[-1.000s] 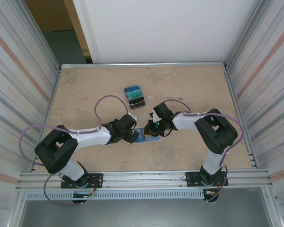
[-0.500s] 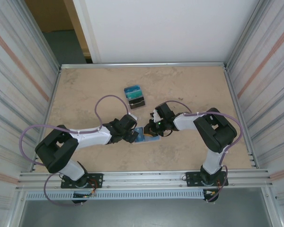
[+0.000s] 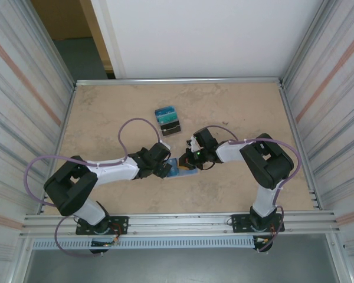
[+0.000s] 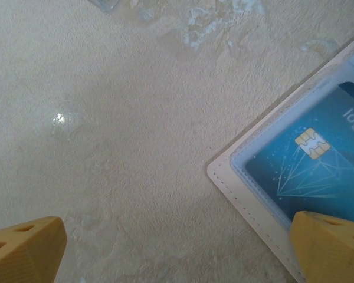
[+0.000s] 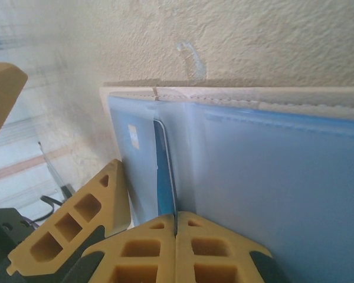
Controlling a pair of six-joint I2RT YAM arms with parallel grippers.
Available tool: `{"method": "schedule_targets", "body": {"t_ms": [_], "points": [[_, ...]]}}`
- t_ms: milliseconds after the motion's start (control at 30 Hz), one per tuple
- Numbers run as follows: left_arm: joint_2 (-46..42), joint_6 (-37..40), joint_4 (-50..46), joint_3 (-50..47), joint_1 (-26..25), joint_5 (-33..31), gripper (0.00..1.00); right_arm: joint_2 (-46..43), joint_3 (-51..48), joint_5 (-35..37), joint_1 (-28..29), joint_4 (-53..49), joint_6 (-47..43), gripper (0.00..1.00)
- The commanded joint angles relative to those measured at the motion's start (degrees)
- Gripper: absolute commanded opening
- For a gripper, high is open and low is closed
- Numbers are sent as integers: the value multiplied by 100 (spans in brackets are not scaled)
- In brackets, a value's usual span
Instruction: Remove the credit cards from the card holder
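card holder (image 3: 187, 173) open flat mid-tabletop (image 3: 106, 118), right claw (image 5: 176, 227) pinched shut on blue credit card (image 5: 163, 171) edge, left claw (image 4: 178, 244) spread wide at holder's corner, loose cards (image 3: 168, 121) at holder's 12 o'clock

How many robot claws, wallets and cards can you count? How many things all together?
Pincers: 2 (left pincer, right pincer)
Card holder: 1
Credit cards: 4 that I can tell apart (blue card in the holder, another blue card, teal card and black card loose on the table)
Total: 7
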Motion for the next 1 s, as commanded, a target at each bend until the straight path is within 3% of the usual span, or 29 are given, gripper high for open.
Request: {"method": "schedule_targets", "body": {"t_ms": [0, 400, 967], "points": [[131, -29, -32, 83, -132, 226, 99, 102, 10, -118, 48, 83, -26, 0], [111, 13, -55, 54, -136, 49, 99, -154, 135, 533, -66, -891, -467, 0], [17, 26, -28, 34, -134, -74, 99, -492, 149, 793, -109, -1166, -581, 0]]}}
